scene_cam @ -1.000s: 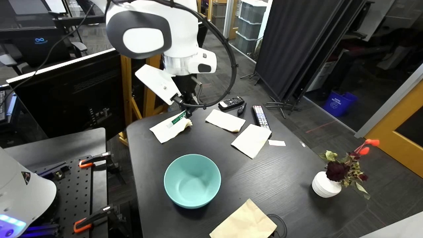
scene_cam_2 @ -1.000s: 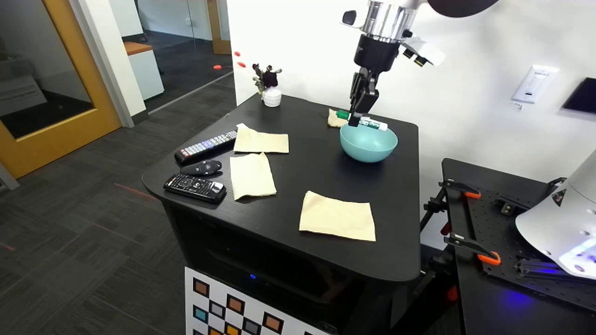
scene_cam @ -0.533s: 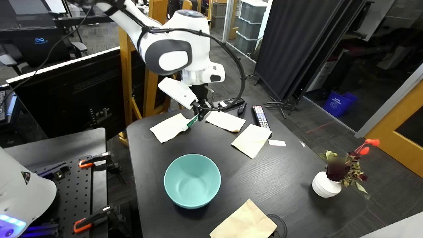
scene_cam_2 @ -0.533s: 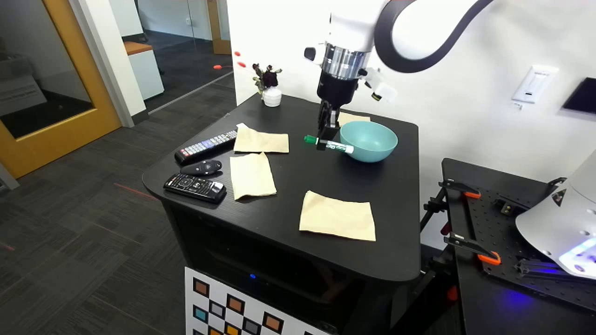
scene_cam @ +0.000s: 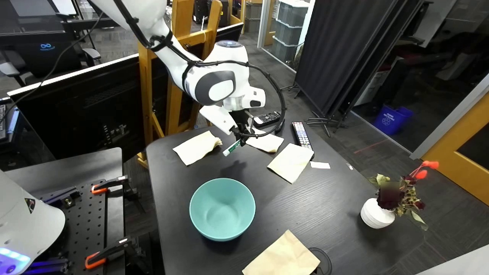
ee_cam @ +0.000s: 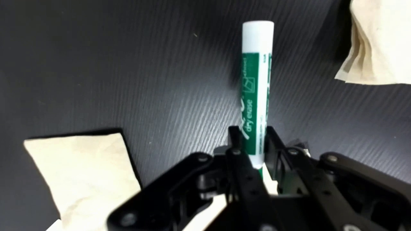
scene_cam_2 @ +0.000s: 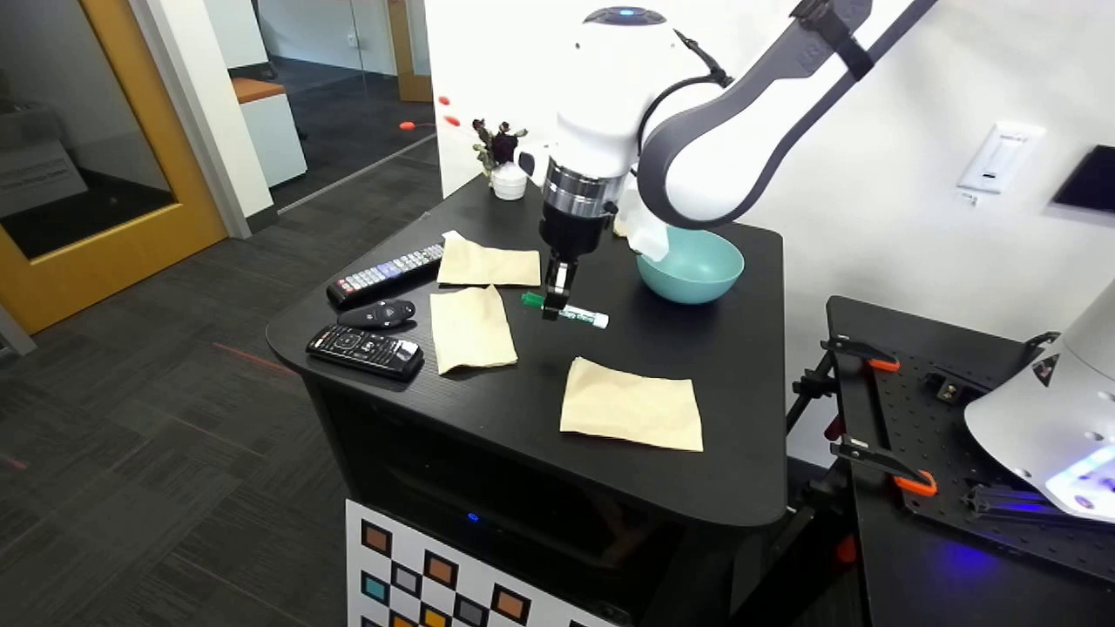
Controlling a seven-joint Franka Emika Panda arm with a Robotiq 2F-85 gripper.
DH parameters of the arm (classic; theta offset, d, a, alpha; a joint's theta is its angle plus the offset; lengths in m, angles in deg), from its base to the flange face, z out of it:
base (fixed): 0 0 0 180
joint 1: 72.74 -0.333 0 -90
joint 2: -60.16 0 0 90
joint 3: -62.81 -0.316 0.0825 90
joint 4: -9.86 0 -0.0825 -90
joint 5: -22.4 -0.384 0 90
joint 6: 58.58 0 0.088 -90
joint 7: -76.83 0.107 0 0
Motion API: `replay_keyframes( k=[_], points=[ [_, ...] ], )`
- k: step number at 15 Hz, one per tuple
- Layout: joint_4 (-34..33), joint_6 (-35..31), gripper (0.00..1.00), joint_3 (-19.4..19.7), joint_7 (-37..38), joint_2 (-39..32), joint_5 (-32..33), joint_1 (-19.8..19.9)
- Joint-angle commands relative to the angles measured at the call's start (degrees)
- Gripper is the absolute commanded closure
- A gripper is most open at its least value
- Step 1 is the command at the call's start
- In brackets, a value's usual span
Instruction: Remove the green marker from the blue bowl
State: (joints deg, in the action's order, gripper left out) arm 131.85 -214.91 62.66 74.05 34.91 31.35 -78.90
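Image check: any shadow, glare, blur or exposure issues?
Wrist view: green marker print readable, gripper softer toward the bottom edge, sheen on the black tabletop. In an exterior view: soft shadow between marker and blue bowl, square blur over a bloom. In an exterior view: bright white wall nearly swallows arm's white shell.

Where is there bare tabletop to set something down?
Widest: black tabletop between the round turquoise plastic bowl and round white vase. Another, between rectangular beige paper sheets, lies under the green-and-white marker held by the end effector. Crowded: around three black plastic remotes.
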Motion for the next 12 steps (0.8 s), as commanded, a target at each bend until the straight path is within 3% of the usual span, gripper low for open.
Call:
replay_keyframes(
  k=[1,5,6,12],
  points=[
    [-4.67,0.87,0.95,3.03,6.44,-4.31,2.80,-3.32],
    [-6.70,1.44,0.95,4.57,9.43,-6.50,3.26,-4.98],
    [-6.83,1.69,0.63,4.57,9.47,-6.55,3.02,-5.00],
    [-4.92,1.68,0.18,4.38,9.03,-3.58,2.66,-4.98]
  ],
)
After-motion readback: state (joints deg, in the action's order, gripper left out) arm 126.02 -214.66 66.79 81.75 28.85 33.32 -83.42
